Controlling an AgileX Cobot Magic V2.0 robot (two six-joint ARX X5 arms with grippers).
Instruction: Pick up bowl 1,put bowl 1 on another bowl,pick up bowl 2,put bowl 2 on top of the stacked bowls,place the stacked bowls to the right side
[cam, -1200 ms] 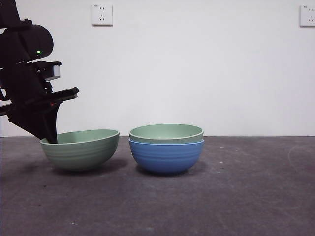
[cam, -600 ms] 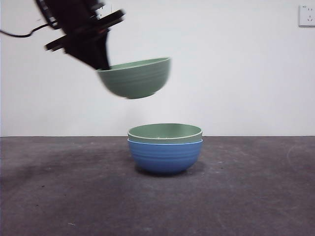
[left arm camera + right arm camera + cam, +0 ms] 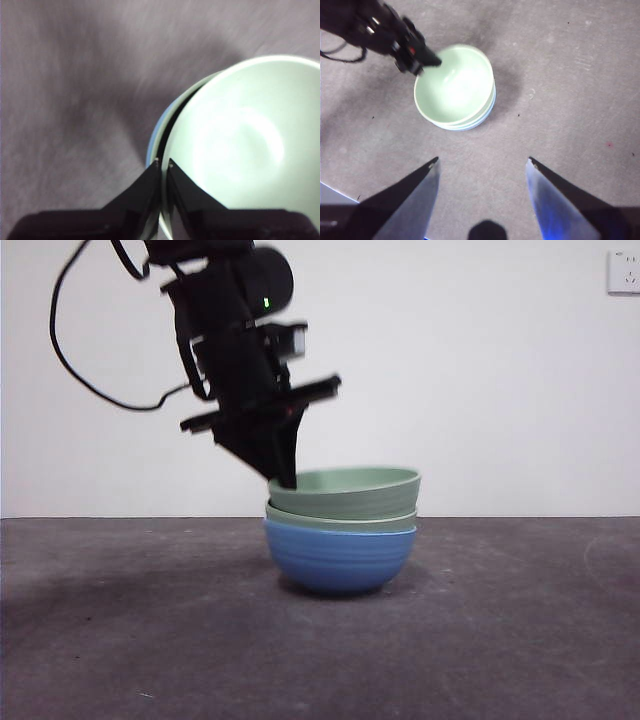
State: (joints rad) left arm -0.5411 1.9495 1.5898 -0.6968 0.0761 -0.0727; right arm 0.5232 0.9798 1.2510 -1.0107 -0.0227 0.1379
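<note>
on grey table, left hand, pinching bowl 2, has lowered it onto the stacked bowls.

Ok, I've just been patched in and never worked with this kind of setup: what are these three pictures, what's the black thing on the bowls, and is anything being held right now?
You are looking at a two-armed table robot; each arm ends in a gripper with two black jaws. One picture comes from a low camera looking level across the table. The other two come from cameras on the arms' wrists, looking down past their own jaws.

The big dark shape in the level view is the left arm. Its left gripper is shut on the rim of the top green bowl. That bowl sits slightly tilted in a second green bowl, which rests in the blue bowl. So all three are stacked, but the top one is not yet released.

The right gripper hangs open above the table, holding nothing, and looks down on the stack.
</note>
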